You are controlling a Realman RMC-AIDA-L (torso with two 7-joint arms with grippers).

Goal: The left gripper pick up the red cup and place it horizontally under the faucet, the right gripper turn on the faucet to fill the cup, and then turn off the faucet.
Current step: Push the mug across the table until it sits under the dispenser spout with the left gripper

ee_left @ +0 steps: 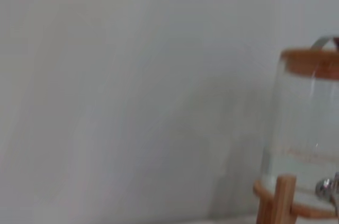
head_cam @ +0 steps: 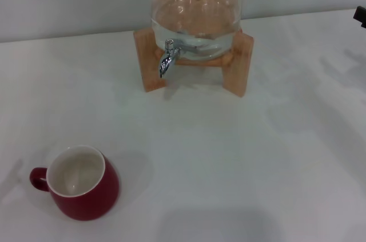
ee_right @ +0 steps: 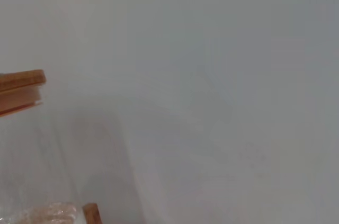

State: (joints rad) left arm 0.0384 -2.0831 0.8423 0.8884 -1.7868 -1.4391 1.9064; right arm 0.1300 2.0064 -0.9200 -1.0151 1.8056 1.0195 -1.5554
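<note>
The red cup [head_cam: 83, 183] stands upright on the white table near the front left, white inside showing, its loop handle toward the left. The faucet [head_cam: 167, 59] is a chrome spigot pointing down from the front of the clear glass dispenser jar [head_cam: 195, 16], which holds water at the back centre. The faucet also shows at the edge of the left wrist view [ee_left: 329, 187]. A small black part of the right gripper [head_cam: 360, 16] shows at the far right edge, well away from the faucet. The left gripper is out of view.
The jar rests on a wooden stand [head_cam: 235, 73] with legs at both sides. The jar's wooden lid shows in the left wrist view [ee_left: 310, 62] and the right wrist view [ee_right: 21, 89]. A pale wall stands behind the white table [head_cam: 240, 156].
</note>
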